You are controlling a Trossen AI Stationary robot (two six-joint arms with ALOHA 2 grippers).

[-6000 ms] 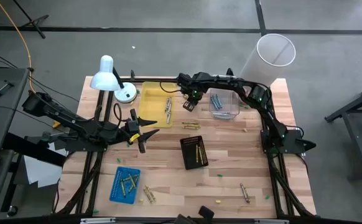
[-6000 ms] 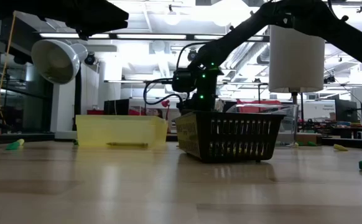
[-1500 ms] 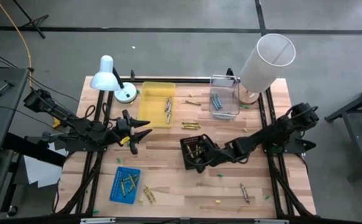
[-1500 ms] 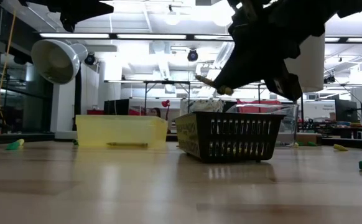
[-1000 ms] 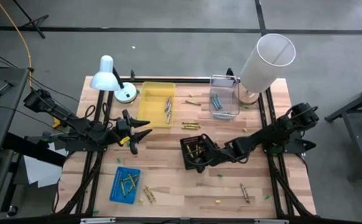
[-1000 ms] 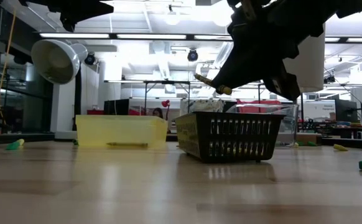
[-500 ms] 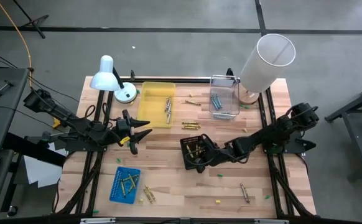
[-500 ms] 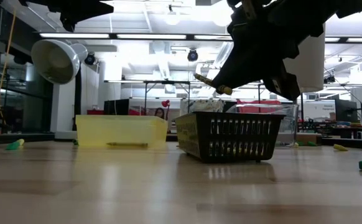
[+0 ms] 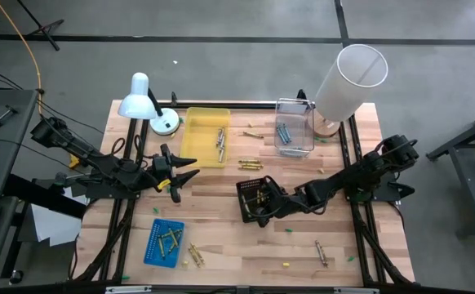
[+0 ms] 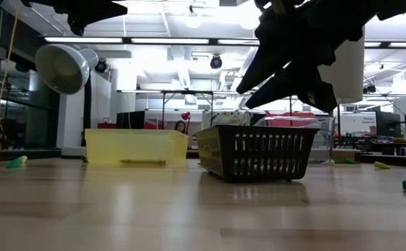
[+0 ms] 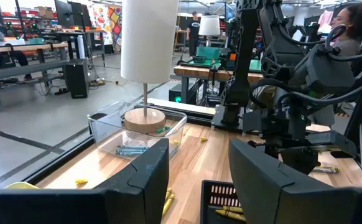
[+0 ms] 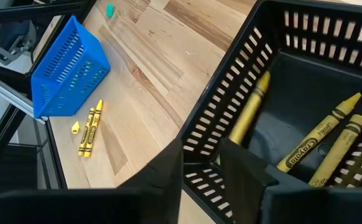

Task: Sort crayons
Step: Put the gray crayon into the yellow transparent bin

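Our right gripper (image 9: pixel 264 205) hangs over the black basket (image 9: pixel 242 211) near the middle of the worktop (image 9: pixel 295 253), its jaws parted and holding nothing. Yellow crayons (image 12: pixel 311 144) lie inside that basket, one (image 12: pixel 248 116) leaning against its wall. Our left gripper (image 9: pixel 190 175) waits near the worktop's left edge, jaws apart and empty.

The fingers sit close to the basket's rim, so as we see it, pulling away carelessly could catch the mesh and drag or tip the light basket, spilling what is sorted. Loose crayons (image 9: pixel 322 252) are scattered toward the near edge, beside the blue basket (image 9: pixel 157 243), and between the yellow tray (image 9: pixel 198 126) and clear bin (image 9: pixel 294 149); being round, they could roll from a poor pinch, and a pair lying together risks a double pick.
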